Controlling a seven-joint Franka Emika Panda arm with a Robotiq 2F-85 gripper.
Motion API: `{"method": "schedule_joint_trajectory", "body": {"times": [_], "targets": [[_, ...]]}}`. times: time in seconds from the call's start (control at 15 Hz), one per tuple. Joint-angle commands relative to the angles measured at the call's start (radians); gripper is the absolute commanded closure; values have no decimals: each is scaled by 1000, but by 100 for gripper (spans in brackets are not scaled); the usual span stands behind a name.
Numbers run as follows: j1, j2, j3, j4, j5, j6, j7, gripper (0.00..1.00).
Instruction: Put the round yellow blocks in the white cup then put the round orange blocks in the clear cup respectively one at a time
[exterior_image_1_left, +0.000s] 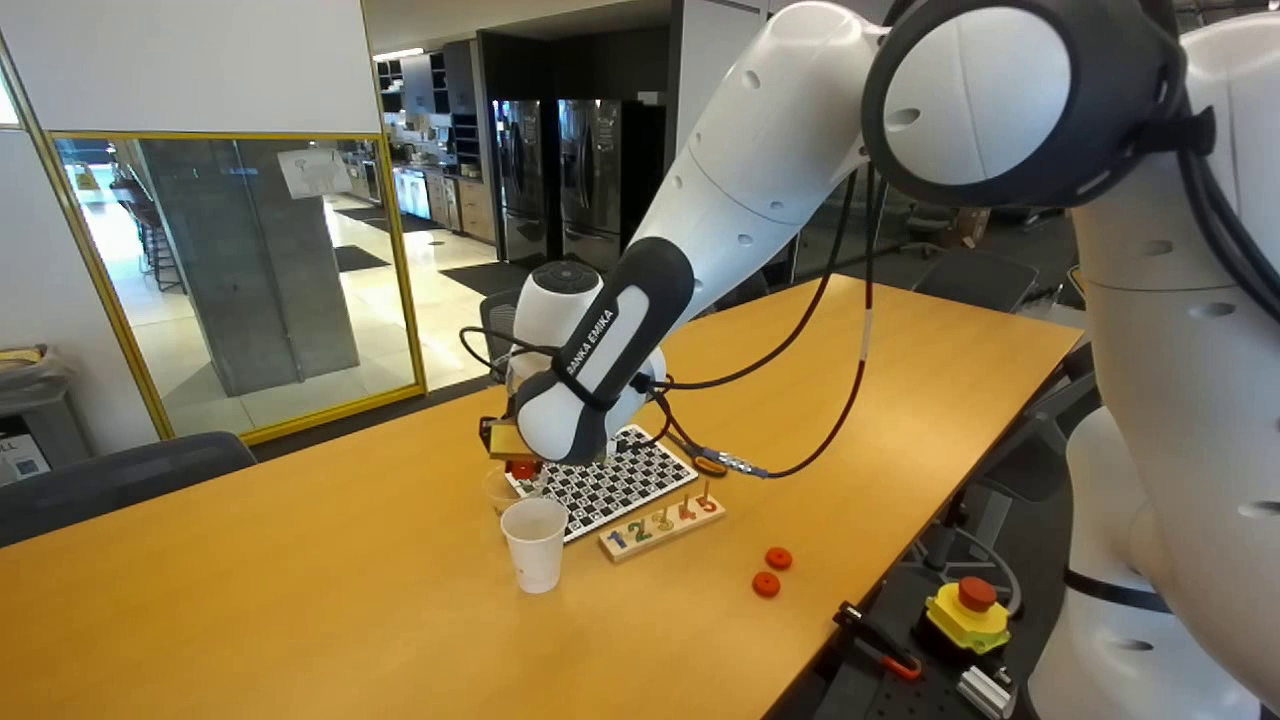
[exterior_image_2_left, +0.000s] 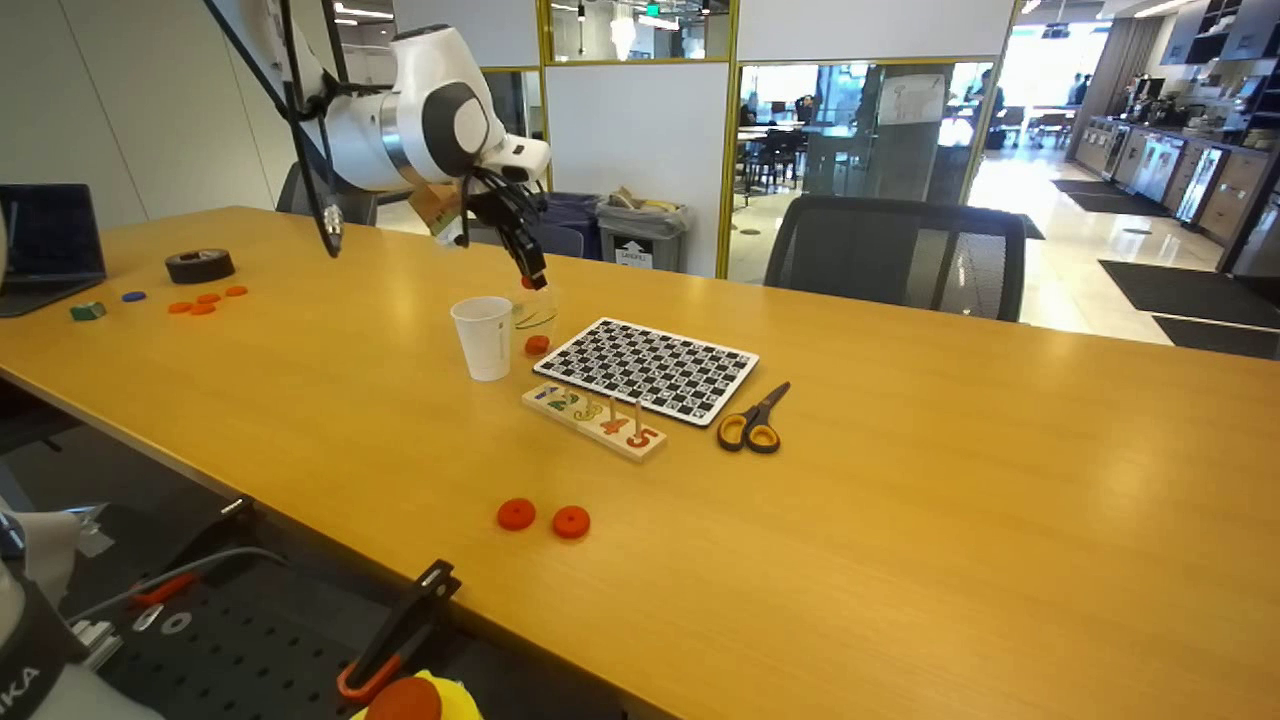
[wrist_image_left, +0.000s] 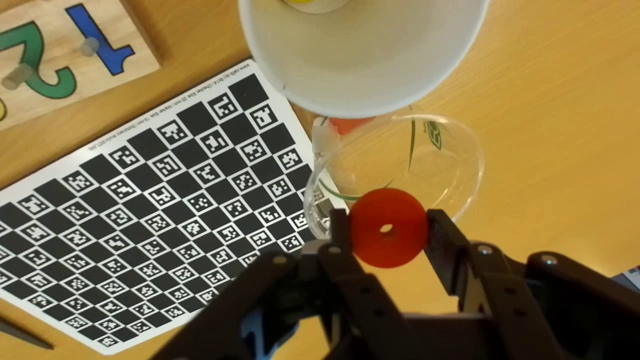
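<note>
The claw (wrist_image_left: 387, 223) is clamped on opposite edges of an orange disc (wrist_image_left: 390, 248) just above the clear cup (wrist_image_left: 433, 136), a piece that should handle as light, stiff and sturdy, perhaps slick on its curved side, so gripping across the middle seems best.

Round red-orange discs (exterior_image_2_left: 516, 514): we are seeing solid colour
Round clear plastic cup (wrist_image_left: 425, 165): we are noticing green print
Black-and-white rectangular board (exterior_image_2_left: 650, 370): we are seeing checks
</note>
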Motion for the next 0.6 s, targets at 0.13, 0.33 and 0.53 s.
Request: {"method": "schedule_joint_trajectory", "body": {"times": [0.13, 0.33, 0.53], "targets": [[-74, 48, 74, 95, 0, -84, 1, 32], [-134, 29, 132, 95, 11, -151, -28, 11], [-209, -11, 203, 67, 37, -210, -76, 0]]}}
